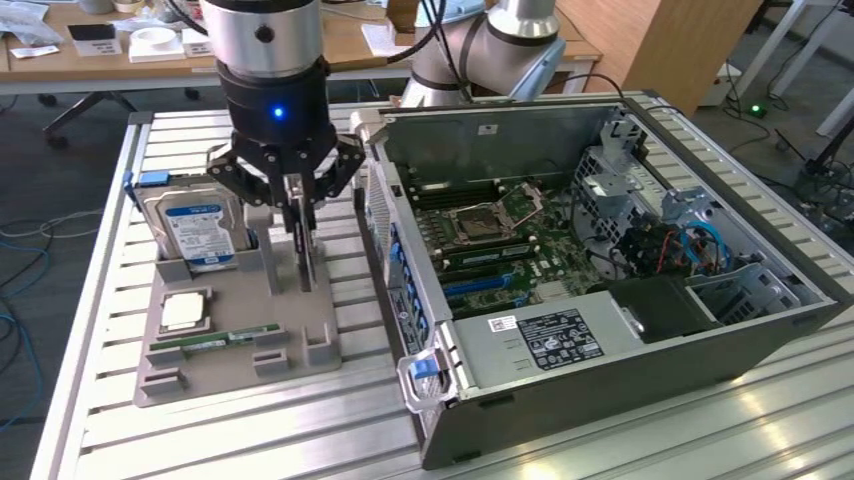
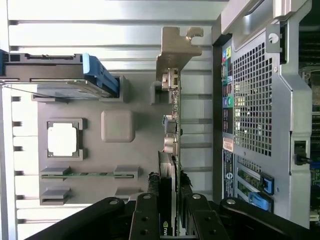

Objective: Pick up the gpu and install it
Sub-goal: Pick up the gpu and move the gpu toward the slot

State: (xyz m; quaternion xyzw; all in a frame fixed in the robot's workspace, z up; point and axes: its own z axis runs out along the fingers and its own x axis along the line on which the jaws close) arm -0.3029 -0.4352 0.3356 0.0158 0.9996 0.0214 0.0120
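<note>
— Where is the gpu (image 1: 310,262) (image 2: 173,125)?
— Held on edge above the grey tray (image 1: 240,358) (image 2: 145,115), beside the open computer case (image 1: 601,350), with its silvery bracket (image 2: 175,50) at one end.
— And your claw?
— My claw (image 1: 300,215) (image 2: 169,189) is narrowed onto the card's upper edge, a finger against each face. The hard drive (image 1: 194,225) stands near, in the tray.

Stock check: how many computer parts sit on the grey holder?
3: hard drive upright at the far end, CPU just nearer, memory stick nearest the camera; the gpu is off the holder, gripped by the jaws.
</note>
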